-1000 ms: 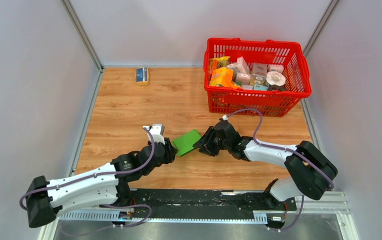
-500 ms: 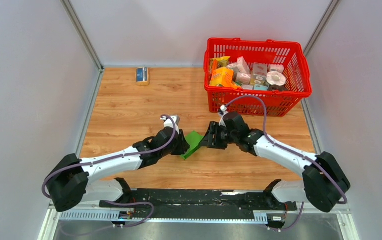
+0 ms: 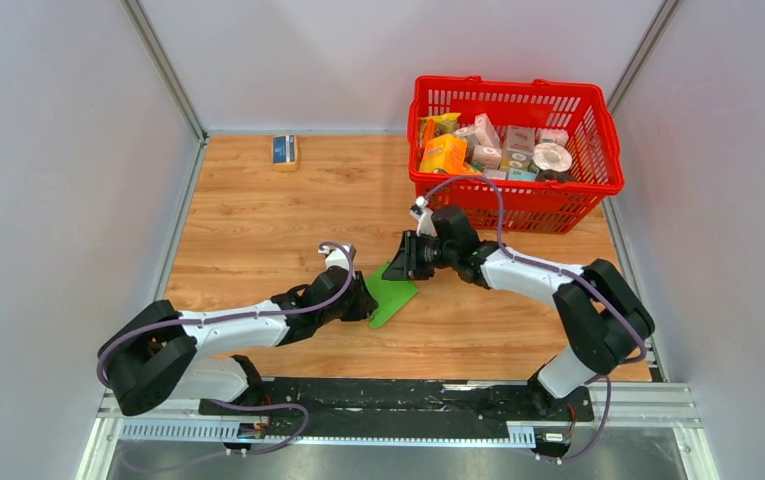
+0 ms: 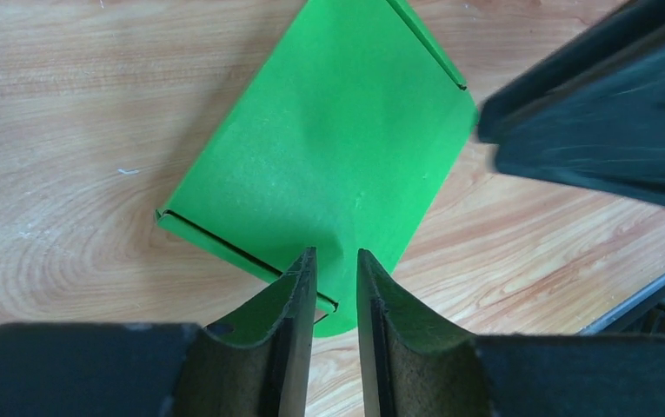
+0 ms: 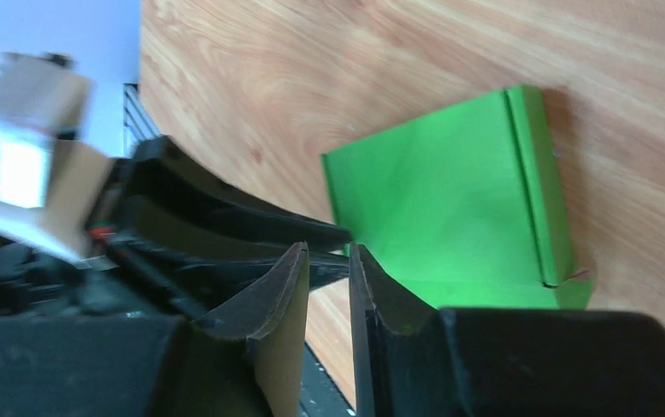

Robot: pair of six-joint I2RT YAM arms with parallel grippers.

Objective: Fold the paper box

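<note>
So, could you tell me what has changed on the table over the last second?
The left arm stretched out, and the left gripper moved right with the paper box, which shifted slightly right and turned. The right gripper turned and moved slightly toward its far edge. The red basket and small blue box stayed put.

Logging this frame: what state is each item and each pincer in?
paper box: lying flat on the table, not yet formed.
left pincer: narrow gap, tips over the box's near edge; grip unclear.
right pincer: narrow gap, nothing in it, beside the box.
red basket: upright, filled with packages.
small blue box: lying at the table's far edge.
</note>
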